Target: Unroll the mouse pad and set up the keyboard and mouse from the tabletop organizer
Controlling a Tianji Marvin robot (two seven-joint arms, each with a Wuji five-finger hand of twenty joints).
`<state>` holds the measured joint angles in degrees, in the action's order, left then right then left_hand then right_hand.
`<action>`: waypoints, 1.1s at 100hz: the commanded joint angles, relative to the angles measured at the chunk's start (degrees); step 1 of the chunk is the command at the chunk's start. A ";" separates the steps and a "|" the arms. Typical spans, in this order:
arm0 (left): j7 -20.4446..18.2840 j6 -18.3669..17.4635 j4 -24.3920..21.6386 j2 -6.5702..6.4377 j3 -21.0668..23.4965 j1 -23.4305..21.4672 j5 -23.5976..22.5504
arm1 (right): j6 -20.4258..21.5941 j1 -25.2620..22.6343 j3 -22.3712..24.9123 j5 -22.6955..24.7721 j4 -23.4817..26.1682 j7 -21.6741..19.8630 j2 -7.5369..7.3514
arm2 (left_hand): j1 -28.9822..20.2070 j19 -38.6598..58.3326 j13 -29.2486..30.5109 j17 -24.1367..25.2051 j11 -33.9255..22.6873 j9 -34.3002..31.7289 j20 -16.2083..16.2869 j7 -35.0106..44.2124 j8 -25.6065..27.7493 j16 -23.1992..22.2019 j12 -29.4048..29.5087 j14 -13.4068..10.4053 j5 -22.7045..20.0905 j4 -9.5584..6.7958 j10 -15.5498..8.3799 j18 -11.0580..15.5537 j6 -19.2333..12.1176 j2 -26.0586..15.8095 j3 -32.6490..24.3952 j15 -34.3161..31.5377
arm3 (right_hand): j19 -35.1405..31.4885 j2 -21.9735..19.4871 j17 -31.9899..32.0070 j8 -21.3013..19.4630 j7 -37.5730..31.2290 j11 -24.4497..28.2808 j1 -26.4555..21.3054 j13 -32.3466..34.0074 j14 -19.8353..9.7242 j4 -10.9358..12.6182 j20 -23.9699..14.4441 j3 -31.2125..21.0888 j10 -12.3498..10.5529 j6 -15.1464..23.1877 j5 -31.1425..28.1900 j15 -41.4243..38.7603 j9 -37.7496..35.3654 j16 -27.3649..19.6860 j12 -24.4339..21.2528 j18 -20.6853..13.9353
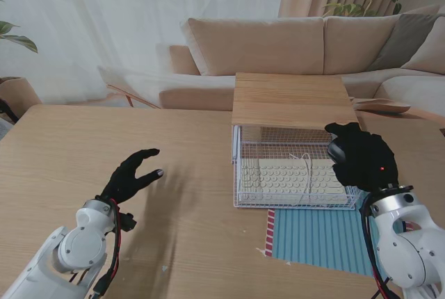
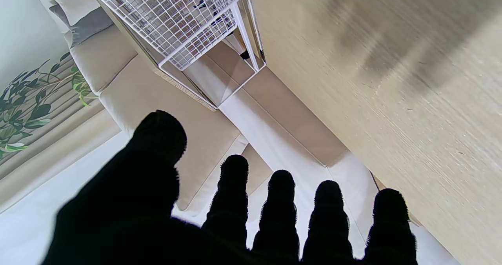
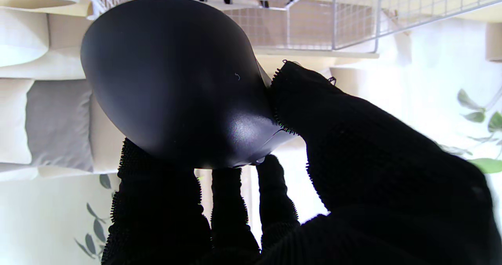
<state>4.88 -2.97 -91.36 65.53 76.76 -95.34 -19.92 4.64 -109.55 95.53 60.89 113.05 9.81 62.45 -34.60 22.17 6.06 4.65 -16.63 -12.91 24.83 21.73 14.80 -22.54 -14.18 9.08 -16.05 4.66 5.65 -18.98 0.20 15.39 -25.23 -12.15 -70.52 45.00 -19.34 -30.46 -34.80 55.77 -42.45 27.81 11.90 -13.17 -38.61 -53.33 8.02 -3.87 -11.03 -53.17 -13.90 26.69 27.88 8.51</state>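
Observation:
A white wire organizer (image 1: 292, 174) with a wooden top (image 1: 292, 101) stands on the table's right half. Inside it lies a white keyboard (image 1: 288, 181) with its cable on top. A blue striped mouse pad (image 1: 323, 238) lies flat on the table just nearer to me than the organizer. My right hand (image 1: 363, 156) is raised at the organizer's right front corner, shut on a black mouse (image 3: 176, 84). The thumb and fingers (image 3: 231, 202) wrap the mouse. My left hand (image 1: 132, 176) hovers open over bare table far to the left; the organizer's corner (image 2: 239, 57) shows in its wrist view.
A beige sofa (image 1: 292, 52) stands behind the table, with plants in the far corners. The wooden table (image 1: 104, 132) stretches wide to the left of the organizer. The mouse pad's red-striped edge (image 1: 269, 233) lies near the table's middle front.

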 commanded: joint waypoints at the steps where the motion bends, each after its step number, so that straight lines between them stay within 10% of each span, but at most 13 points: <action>1: -0.91 0.29 -0.20 0.07 -0.14 -0.10 -0.10 | -0.74 -1.18 0.52 -0.17 0.29 -0.01 0.52 | 0.25 -2.24 -2.03 0.64 1.08 1.35 0.77 -0.76 -0.53 -0.74 0.62 -0.22 0.09 -1.93 0.73 -0.63 -0.19 0.57 -0.29 1.03 | -3.52 -2.85 -0.58 0.70 0.54 2.28 -11.69 9.35 -3.53 1.43 -1.84 -12.11 -1.27 -0.66 -0.13 -15.55 -1.58 2.97 1.08 -3.45; 110: -0.89 0.09 -0.17 -0.05 0.09 -0.34 -1.01 | -7.12 -7.97 4.41 -4.02 -4.66 15.16 3.27 | 0.31 -2.42 -2.06 0.61 1.16 1.36 0.90 -0.72 -0.52 -0.79 0.67 -0.27 0.17 -1.93 0.77 -0.47 -0.20 0.60 -0.26 1.15 | -3.59 -2.40 -0.88 1.92 1.87 1.54 -12.58 10.65 -2.99 0.63 -2.25 -13.32 2.25 -4.58 -3.58 -15.69 -3.45 2.87 0.54 -2.87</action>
<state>4.69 -2.85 -90.99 65.45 76.68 -95.31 -20.79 -1.70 -116.69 99.89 56.99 108.94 24.95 65.11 -34.60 22.15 6.05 4.65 -16.45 -12.91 24.85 21.73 14.80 -22.54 -14.15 9.08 -16.05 4.66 5.65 -18.98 0.21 15.39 -25.23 -12.02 -71.39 45.09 -19.67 -29.06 -33.74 55.45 -42.46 28.64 12.94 -13.17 -38.95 -53.33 9.52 -6.64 -14.66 -53.17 -15.02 26.69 27.73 9.56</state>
